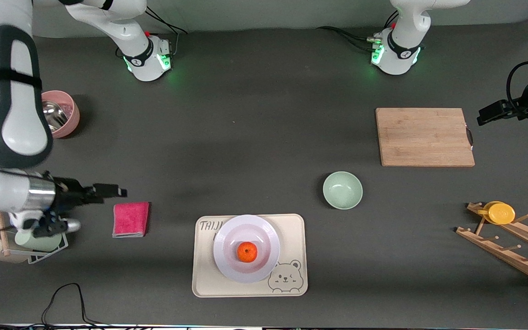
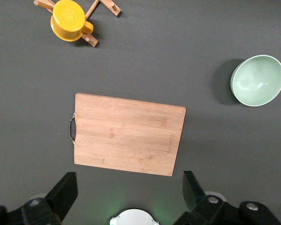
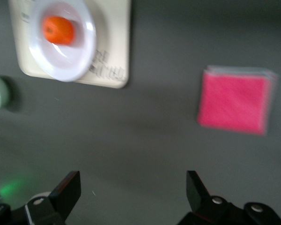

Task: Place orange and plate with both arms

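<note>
The orange (image 1: 247,251) lies in the middle of the pale plate (image 1: 269,238). The plate rests on the cream bear tray (image 1: 209,284), near the front camera. My right gripper (image 1: 112,190) is open and empty, in the air over the table next to a pink cloth (image 1: 130,219). Its wrist view shows its open gripper (image 3: 133,187) above bare table, with the orange (image 3: 58,30), plate (image 3: 72,63) and tray (image 3: 114,56) farther off. My left gripper (image 1: 491,114) is open and empty, in the air by the cutting board (image 1: 424,136) at the left arm's end; its wrist view shows the gripper (image 2: 129,187) open.
A mint-green bowl (image 1: 342,190) sits between tray and board. A wooden rack (image 1: 511,243) with a yellow cup (image 1: 500,212) stands at the left arm's end. A pink bowl (image 1: 60,113) and a cup stand (image 1: 16,243) are at the right arm's end.
</note>
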`<state>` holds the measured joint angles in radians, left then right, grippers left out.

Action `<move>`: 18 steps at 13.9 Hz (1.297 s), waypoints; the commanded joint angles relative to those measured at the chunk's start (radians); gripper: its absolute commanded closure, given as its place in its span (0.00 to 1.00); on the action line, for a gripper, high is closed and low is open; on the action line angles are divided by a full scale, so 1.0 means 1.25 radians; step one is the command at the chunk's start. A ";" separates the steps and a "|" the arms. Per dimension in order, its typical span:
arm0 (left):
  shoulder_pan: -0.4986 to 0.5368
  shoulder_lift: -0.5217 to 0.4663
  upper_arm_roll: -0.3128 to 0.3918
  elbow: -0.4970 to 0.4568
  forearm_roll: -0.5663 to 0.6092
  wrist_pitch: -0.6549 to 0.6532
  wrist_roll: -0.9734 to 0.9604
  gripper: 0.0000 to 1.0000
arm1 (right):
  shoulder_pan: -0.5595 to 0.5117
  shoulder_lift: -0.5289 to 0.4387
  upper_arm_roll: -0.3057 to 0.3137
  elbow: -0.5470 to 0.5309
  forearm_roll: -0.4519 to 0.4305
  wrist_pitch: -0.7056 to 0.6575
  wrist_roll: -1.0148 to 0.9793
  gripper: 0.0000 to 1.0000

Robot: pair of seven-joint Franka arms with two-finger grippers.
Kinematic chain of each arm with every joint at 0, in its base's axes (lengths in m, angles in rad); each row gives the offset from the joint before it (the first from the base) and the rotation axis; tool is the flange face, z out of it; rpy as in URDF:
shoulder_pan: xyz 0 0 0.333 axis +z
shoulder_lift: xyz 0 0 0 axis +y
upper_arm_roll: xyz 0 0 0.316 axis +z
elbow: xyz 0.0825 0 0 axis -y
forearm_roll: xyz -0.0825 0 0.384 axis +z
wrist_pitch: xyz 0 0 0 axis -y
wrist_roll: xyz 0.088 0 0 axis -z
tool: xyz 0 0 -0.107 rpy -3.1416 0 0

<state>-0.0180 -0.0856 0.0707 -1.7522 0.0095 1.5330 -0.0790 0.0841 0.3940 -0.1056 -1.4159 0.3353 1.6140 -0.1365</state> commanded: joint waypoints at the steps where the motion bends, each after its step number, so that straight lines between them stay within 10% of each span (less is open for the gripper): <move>1: 0.002 -0.064 0.001 -0.037 -0.006 -0.013 0.013 0.00 | 0.001 -0.121 0.004 -0.094 -0.108 -0.011 0.051 0.00; 8: 0.002 -0.059 0.000 -0.022 -0.009 -0.008 0.015 0.00 | -0.041 -0.275 0.019 -0.177 -0.217 -0.027 0.134 0.00; 18: 0.001 -0.057 -0.001 -0.008 -0.006 -0.016 0.018 0.00 | -0.030 -0.245 0.018 -0.130 -0.251 0.002 0.135 0.00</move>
<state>-0.0182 -0.1454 0.0696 -1.7699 0.0081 1.5246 -0.0741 0.0433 0.0750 -0.0850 -1.5954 0.0470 1.6091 0.0010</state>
